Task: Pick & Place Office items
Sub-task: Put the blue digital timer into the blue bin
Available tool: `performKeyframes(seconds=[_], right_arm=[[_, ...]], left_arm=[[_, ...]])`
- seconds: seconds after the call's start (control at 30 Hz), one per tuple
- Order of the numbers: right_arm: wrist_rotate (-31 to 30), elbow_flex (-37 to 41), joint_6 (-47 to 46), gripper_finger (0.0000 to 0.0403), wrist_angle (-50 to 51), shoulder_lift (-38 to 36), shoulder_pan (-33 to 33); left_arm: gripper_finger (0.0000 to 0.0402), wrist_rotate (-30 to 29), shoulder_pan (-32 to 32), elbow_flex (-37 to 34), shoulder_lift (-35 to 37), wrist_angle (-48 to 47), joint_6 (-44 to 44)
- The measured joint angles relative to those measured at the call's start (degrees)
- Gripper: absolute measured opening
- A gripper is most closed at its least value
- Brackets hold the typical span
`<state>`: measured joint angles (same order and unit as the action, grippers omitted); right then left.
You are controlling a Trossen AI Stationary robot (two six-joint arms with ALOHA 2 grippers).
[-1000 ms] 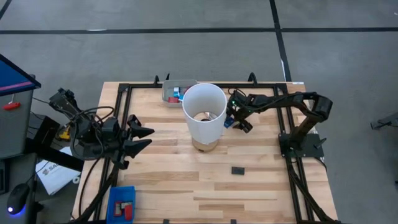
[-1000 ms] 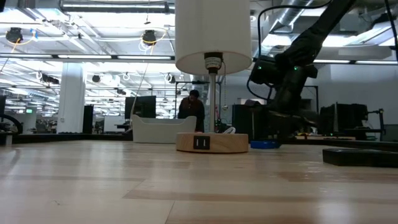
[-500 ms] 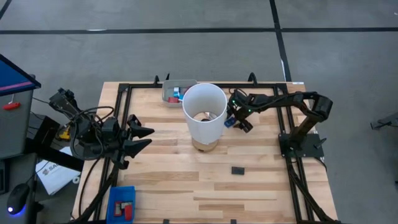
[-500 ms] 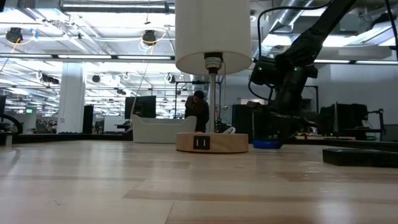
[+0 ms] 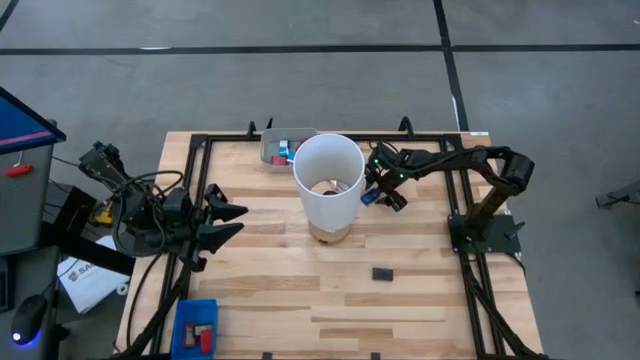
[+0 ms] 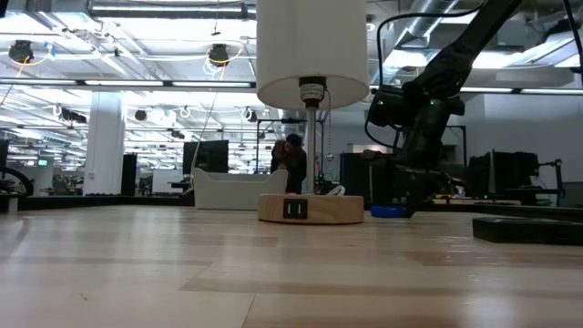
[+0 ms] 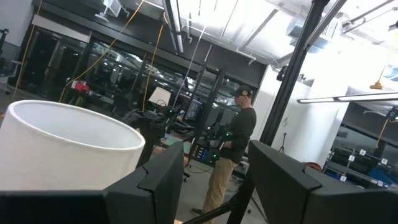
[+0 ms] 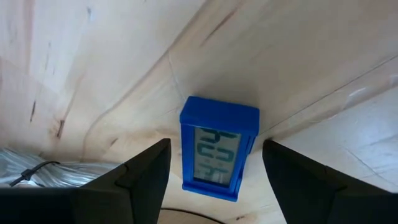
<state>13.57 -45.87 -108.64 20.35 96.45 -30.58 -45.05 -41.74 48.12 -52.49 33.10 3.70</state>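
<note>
The table [image 5: 300,290] is evenly lit from above in the high view, with only soft, short shadows cast. In the low view, glare is given off by ceiling lamps [image 6: 219,55], and the near wood is blurred. The left wrist view is washed out by bright overhead light.

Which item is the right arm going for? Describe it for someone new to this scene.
Find the tall white cylinder mid-table. Just right of it, under the open right end effector, lies a small blue clock with a grey digit display; the piece nearer the front edge is plain black.
</note>
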Motion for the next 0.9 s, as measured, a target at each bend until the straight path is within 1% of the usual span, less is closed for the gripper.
performKeyframes(seconds=[0.17, 0.27, 0.37, 0.53, 0.6, 0.77, 0.9], right_arm=[[0.13, 0.05, -0.84, 0.0248, 0.33, 0.15, 0.44], [0.49, 0.07, -1.21, 0.0239, 0.32, 0.18, 0.45], [1.19, 0.11, -1.36, 0.0212, 0.39, 0.19, 0.43], [1.44, 0.17, -2.21, 0.0144, 0.35, 0.15, 0.79], [1.38, 0.17, -2.2, 0.0126, -0.1, -0.08, 1.01], [0.76, 0.28, -1.95, 0.0128, -0.08, -1.18, 1.72], [0.63, 0.5, -2.34, 0.0159, 3.02, -2.85, 2.99]], left_arm=[[0.0178, 0.98, 0.0, 0.0, 0.01, 0.95, 0.02], [0.0178, 0.98, 0.0, 0.0, 0.01, 0.94, 0.02], [0.0178, 0.98, 0.0, 0.0, 0.02, 0.95, 0.02], [0.0178, 2.36, 0.0, 0.0, 0.02, 1.61, 0.04], [0.0178, 3.07, 0.0, 0.0, 0.02, 1.78, 0.04], [0.0178, 3.1, 0.0, 0.0, 0.02, 1.75, 0.02], [0.0178, 3.16, 0.0, 0.0, 0.02, 1.73, 0.02]])
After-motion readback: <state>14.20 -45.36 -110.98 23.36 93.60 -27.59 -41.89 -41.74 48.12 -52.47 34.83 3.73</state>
